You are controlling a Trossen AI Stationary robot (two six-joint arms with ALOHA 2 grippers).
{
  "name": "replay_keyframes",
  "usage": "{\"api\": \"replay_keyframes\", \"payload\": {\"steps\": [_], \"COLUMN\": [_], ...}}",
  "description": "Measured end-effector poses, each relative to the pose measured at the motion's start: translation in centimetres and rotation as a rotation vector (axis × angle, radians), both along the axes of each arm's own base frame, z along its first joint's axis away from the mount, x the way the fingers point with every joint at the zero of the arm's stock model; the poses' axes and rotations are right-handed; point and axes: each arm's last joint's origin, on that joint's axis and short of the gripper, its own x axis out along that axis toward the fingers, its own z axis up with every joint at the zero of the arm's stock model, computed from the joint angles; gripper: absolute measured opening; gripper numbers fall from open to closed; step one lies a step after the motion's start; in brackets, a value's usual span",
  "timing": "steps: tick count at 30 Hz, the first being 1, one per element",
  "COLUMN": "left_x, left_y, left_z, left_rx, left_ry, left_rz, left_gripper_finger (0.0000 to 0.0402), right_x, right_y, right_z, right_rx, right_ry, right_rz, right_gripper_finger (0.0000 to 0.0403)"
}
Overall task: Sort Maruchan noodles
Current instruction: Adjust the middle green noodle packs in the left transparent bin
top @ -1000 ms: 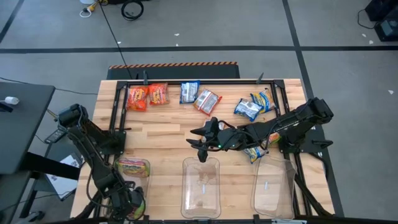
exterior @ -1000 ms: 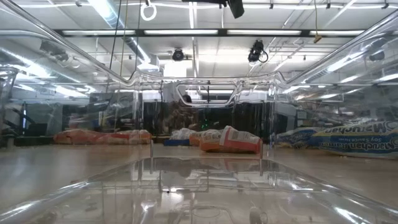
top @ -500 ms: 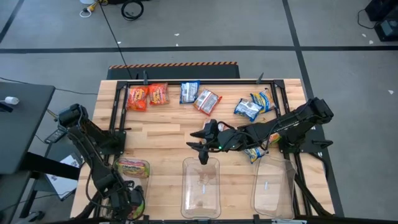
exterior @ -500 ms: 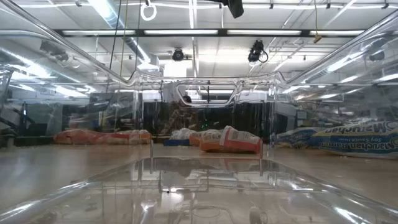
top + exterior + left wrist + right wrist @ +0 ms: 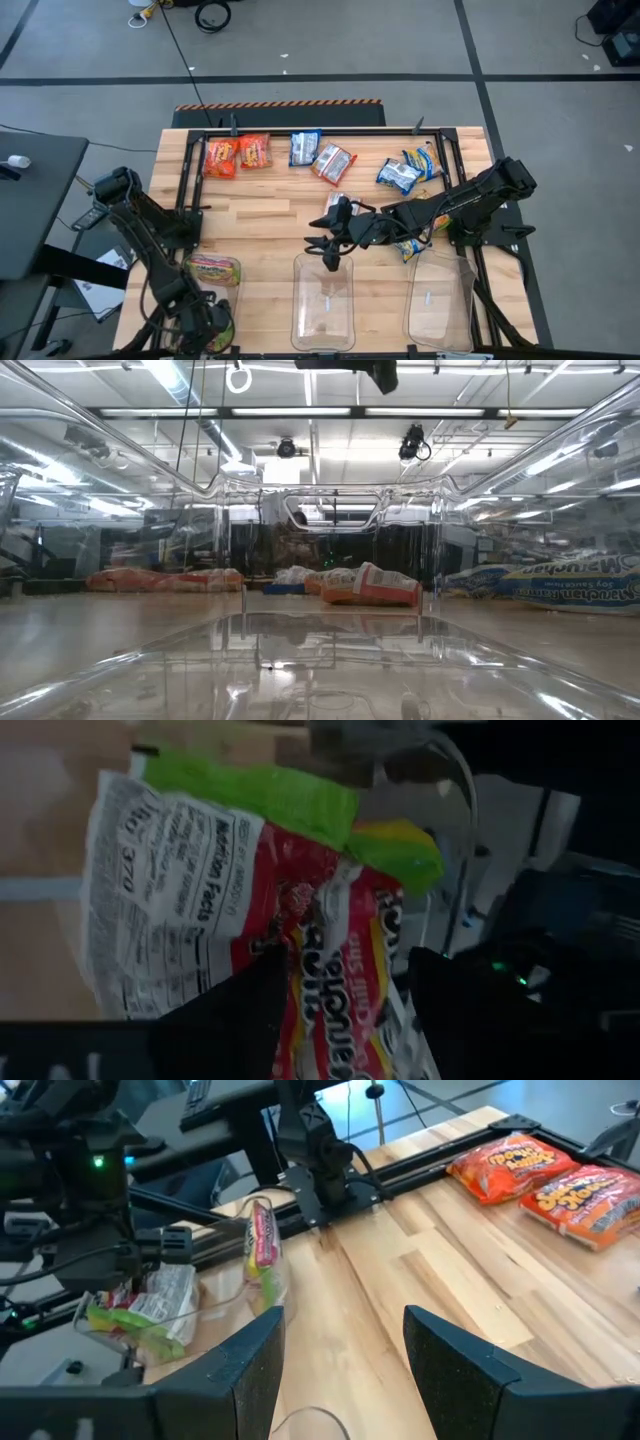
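**Right arm hanging over the middle bin, packets still lined up along the back**

So the right gripper (image 5: 330,250) is stretched out over the middle of the table (image 5: 260,215), sitting right at the far rim of the middle clear bin (image 5: 323,300). Its fingers are spread apart with nothing between them; the right wrist view shows bare wood in the gap.

The left gripper (image 5: 205,325) is down at the near left corner, by the left clear bin (image 5: 213,270). That bin already has green-yellow packets (image 5: 212,266) in it. In the left wrist view a red-and-white packet (image 5: 250,910) fills most of the frame right past the fingers, but I can't tell if the jaws are closed on it or just parked above it.

Rest of the Maruchan noodles are along the far edge:
- two orange-red packets (image 5: 237,154) side by side near the far left corner
- a blue-and-yellow packet (image 5: 304,147) next to them, about mid-edge
- another orange-red packet (image 5: 333,162) tilted, just beside that one
- two more blue-and-yellow packets (image 5: 410,168) toward the far right
- one more packet (image 5: 408,246) peeking out from under the right arm, near the right clear bin (image 5: 440,295)

Middle and right bins look like they hold no packets.
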Motion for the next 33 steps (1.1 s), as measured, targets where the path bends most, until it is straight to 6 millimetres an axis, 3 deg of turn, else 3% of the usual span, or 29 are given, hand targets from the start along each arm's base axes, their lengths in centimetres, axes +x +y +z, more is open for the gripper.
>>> {"api": "replay_keyframes", "payload": {"steps": [8,12,15,17,20,23,27,33], "left_x": [0.9,1.3,1.4,1.3,1.1,0.8,0.2,-0.3], "left_y": [0.4,0.9,2.2,3.9,6.5,8.0,8.2,7.7], "left_z": [0.4,1.8,3.6,3.8,3.0,0.4,-3.0,-1.9], "left_rx": [-0.033,-0.100,-0.095,0.014,0.210,0.326,0.248,0.247], "left_ry": [0.036,0.072,0.039,0.007,0.010,0.081,0.141,0.164], "left_rz": [0.019,0.002,0.006,0.070,0.178,0.250,0.281,0.232], "left_gripper_finger": [0.0213,0.0213,0.0213,0.0213,0.0213,0.0213,0.0212,0.0212], "right_x": [0.0,0.0,0.0,0.0,0.0,-0.1,-0.4,-0.7], "right_y": [0.0,0.0,0.0,0.0,0.0,0.1,0.3,0.6], "right_z": [0.0,-0.1,-0.1,-0.1,-0.1,-0.2,-0.6,-1.0], "right_rx": [-0.027,-0.029,-0.029,-0.029,-0.022,-0.028,-0.011,-0.015], "right_ry": [0.005,0.010,0.010,0.011,0.011,0.027,0.069,0.112], "right_rz": [0.010,0.010,0.011,0.011,0.008,0.012,0.004,0.010], "right_gripper_finger": [0.0210,0.0210,0.0210,0.0210,0.0210,0.0210,0.0210,0.0210]}}
